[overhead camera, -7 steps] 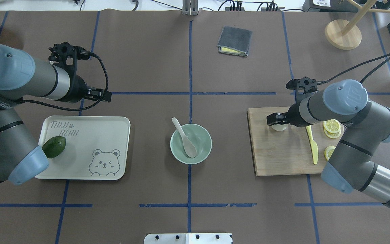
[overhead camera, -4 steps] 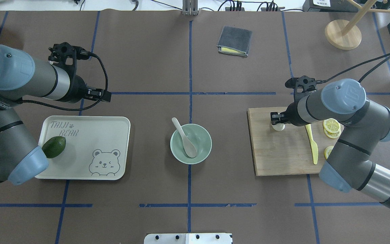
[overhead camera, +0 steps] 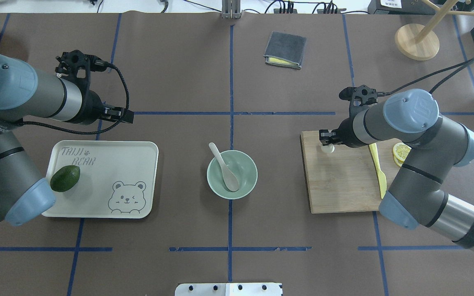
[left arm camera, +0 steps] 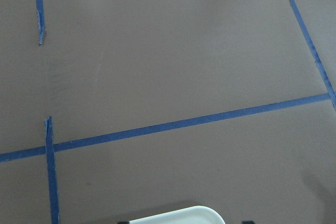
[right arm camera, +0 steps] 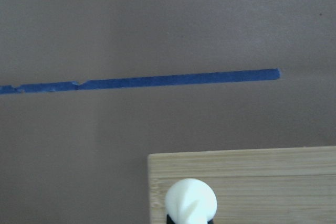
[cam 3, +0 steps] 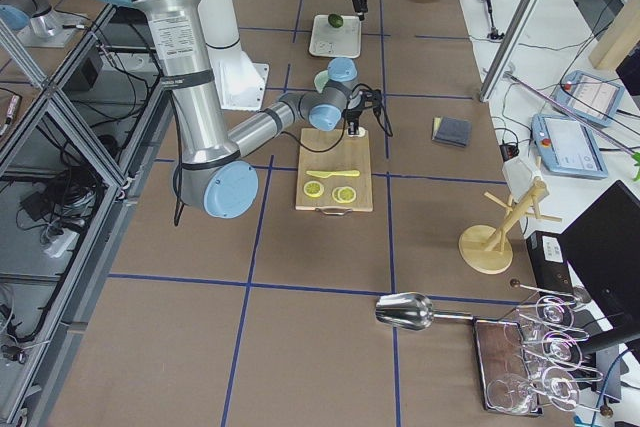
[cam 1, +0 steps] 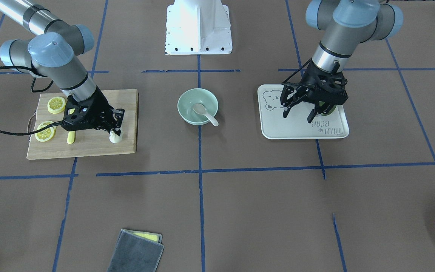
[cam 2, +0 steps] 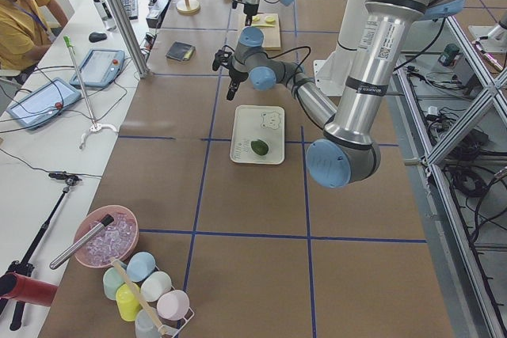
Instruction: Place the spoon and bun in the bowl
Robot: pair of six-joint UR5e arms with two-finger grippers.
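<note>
Well, the right hand [cam 1: 115,133] is clenched on the bun [overhead camera: 326,149] at the cutting board's [overhead camera: 344,185] bowl-side far corner. The bowl [overhead camera: 248,164] lies well apart toward the robot's left, with the spoon [overhead camera: 225,166] already in it, handle over the far rim. The left hand [cam 1: 297,116] hangs released above the tray [overhead camera: 109,164]. The yellow knife [overhead camera: 379,172] lies on the side away from the bowl.

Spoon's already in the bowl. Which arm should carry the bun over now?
Right. The right tool is closed on the bun at the cutting board. The left tool hangs open and empty near the tray, on the bowl's other side.
</note>
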